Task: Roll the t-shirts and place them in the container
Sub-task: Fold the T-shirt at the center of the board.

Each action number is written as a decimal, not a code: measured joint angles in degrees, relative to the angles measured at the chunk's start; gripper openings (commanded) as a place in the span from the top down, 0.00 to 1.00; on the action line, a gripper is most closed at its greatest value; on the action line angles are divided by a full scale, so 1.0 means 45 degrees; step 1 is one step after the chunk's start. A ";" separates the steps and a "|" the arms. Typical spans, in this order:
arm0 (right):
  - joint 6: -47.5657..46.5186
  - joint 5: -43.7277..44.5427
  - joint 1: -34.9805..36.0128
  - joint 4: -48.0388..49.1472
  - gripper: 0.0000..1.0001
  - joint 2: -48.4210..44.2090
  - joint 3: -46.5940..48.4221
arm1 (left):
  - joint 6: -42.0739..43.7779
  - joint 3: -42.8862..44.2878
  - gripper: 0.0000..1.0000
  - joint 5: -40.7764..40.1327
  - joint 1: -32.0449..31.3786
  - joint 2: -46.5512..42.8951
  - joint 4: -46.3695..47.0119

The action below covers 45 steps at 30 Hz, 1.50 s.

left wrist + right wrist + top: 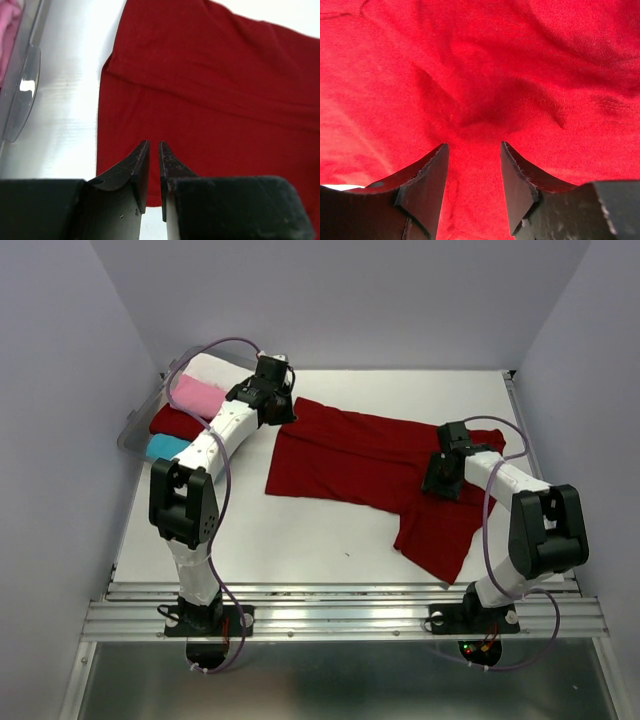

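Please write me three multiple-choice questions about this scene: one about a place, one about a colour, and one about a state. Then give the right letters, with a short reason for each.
1. Where on the table does the clear bin stand?
A. at the far left edge
B. at the near right corner
C. on top of the spread shirt

2. What colour is the shirt spread on the table?
A. cyan
B. dark red
C. white

3. How are the jaws of the right gripper?
A. shut on a pink shirt
B. open, over red cloth
C. out of view

Answers:
1 A, because the top view shows the bin beside the left arm, at the far left.
2 B, because all three views show dark red cloth.
3 B, because the right wrist view shows a clear gap between the jaws.
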 measured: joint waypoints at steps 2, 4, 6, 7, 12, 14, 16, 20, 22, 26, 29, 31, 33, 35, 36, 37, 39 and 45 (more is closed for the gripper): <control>-0.0029 0.0044 0.0000 0.0058 0.53 0.0204 0.0000 | -0.0034 -0.0287 0.76 -0.0005 0.0000 0.0000 -0.0029; -0.0039 0.0185 0.0000 0.0238 0.55 0.0466 0.0000 | -0.0044 -0.0389 0.76 -0.0010 0.0000 0.0000 -0.0010; -0.0019 0.0491 0.0000 0.0311 0.57 0.0699 0.0000 | -0.0053 -0.0398 0.76 -0.0005 0.0000 -0.0010 0.0010; -0.0010 0.0617 0.0000 0.0325 0.57 0.0763 -0.0010 | -0.0053 -0.0398 0.76 -0.0005 0.0000 -0.0019 0.0029; -0.0005 0.1200 0.0019 0.0510 0.60 0.0763 -0.0039 | -0.0068 -0.0403 0.76 -0.0005 0.0000 -0.0034 0.0155; 0.0000 0.1472 0.0019 0.0593 0.62 0.0763 -0.0039 | -0.0083 -0.0403 0.76 -0.0005 0.0000 -0.0034 0.0185; 0.0000 0.1671 0.0019 0.0612 0.65 0.0763 -0.0039 | -0.0087 -0.0403 0.77 0.0000 0.0000 -0.0034 0.0199; 0.0029 0.2064 0.0019 0.0719 0.78 0.0787 -0.0039 | -0.0097 -0.0403 0.77 0.0024 0.0000 -0.0034 0.0248; 0.0029 0.2142 0.0019 0.0806 0.86 0.0894 -0.0039 | -0.0092 -0.0403 0.77 0.0053 0.0000 -0.0034 0.0272; 0.0083 0.2137 0.0024 0.0845 0.99 0.0923 -0.0039 | -0.0092 -0.0427 0.77 0.0049 0.0000 -0.0034 0.0272; 0.0073 0.2069 0.0019 0.0811 0.99 0.0738 -0.0039 | -0.0087 -0.0471 0.77 0.0039 0.0000 -0.0034 0.0277; 0.0005 0.1919 0.0019 0.0714 0.99 0.0389 -0.0039 | -0.0087 -0.0500 0.77 0.0039 0.0000 -0.0034 0.0267; -0.0117 0.1656 0.0019 0.0549 0.99 -0.0155 -0.0039 | -0.0083 -0.0510 0.77 0.0024 0.0000 -0.0034 0.0262; -0.0272 0.1433 0.0019 0.0432 0.99 -0.0729 -0.0034 | -0.0063 -0.0510 0.77 -0.0024 0.0000 -0.0034 0.0248; -0.0316 0.1384 0.0019 0.0364 0.99 -0.0879 -0.0029 | -0.0029 -0.0510 0.77 -0.0053 0.0000 -0.0034 0.0223; -0.0389 0.1302 0.0024 0.0228 0.99 -0.1039 -0.0005 | 0.0010 -0.0510 0.77 -0.0083 0.0000 -0.0034 0.0194; -0.0539 0.1132 0.0019 -0.0024 0.99 -0.1331 0.0029 | 0.0029 -0.0510 0.77 -0.0141 0.0000 -0.0034 0.0112; -0.0699 0.0952 0.0019 -0.0777 0.66 -0.1360 0.0053 | 0.0117 -0.0510 0.75 -0.0165 0.0000 -0.0034 -0.0039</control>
